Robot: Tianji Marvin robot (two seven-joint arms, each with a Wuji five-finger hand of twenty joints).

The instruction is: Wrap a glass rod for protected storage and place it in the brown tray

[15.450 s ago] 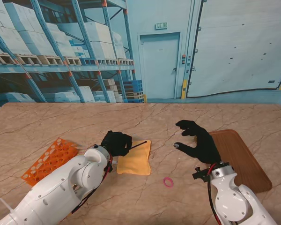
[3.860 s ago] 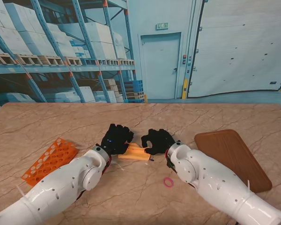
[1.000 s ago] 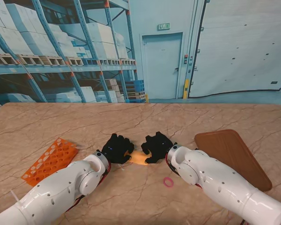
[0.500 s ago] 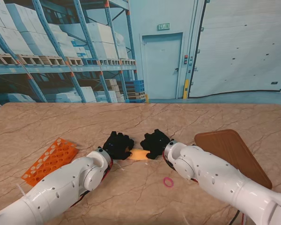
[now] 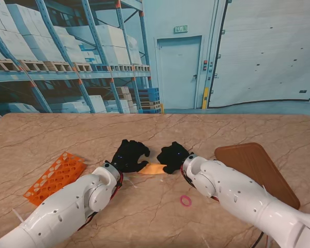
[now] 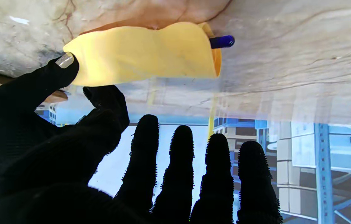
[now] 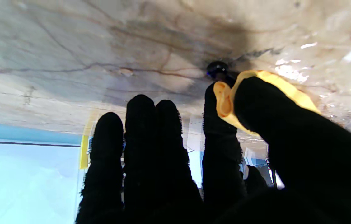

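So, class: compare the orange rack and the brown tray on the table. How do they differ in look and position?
The orange rack is bright and pierced by a grid of holes; the brown tray is dark, solid and smooth. The orange rack lies at the table's left, the brown tray at its right. Both lie flat, hold nothing, and are untouched by either hand.

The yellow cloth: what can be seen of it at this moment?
The yellow cloth looks soft and thin, rolled into a loose tube around the glass rod, whose dark blue tip pokes out one end. It lies on the marble table between both black-gloved hands; the right hand pinches one end, while the left hand stays open beside it.
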